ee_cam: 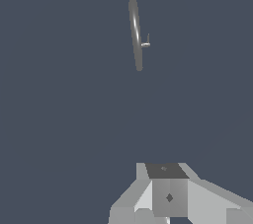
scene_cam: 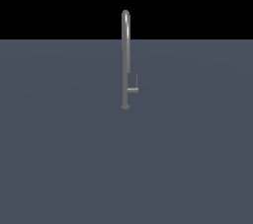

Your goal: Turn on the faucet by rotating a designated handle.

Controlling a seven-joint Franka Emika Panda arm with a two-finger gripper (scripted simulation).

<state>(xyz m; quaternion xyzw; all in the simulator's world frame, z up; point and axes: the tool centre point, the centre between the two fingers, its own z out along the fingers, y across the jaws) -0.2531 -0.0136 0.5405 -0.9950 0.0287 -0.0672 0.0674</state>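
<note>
The faucet [scene_cam: 125, 60] is a tall, slim grey pipe with a hooked top, standing upright on a small round foot on the grey floor. The handle [scene_cam: 133, 88] is a short stub off the pipe's lower part on the exterior view's right, ending in a thin lever that points up. In the wrist view, the faucet [ee_cam: 135, 33] and the handle [ee_cam: 146, 43] are small and far off. Only the blocky grey gripper [ee_cam: 167, 168] shows at the picture's edge, well apart from the faucet. Its fingers are not clear enough to read. The arm does not show in the exterior view.
A flat grey-blue floor [scene_cam: 64, 159] spreads all around the faucet, with a black background behind it. No other object shows in either view.
</note>
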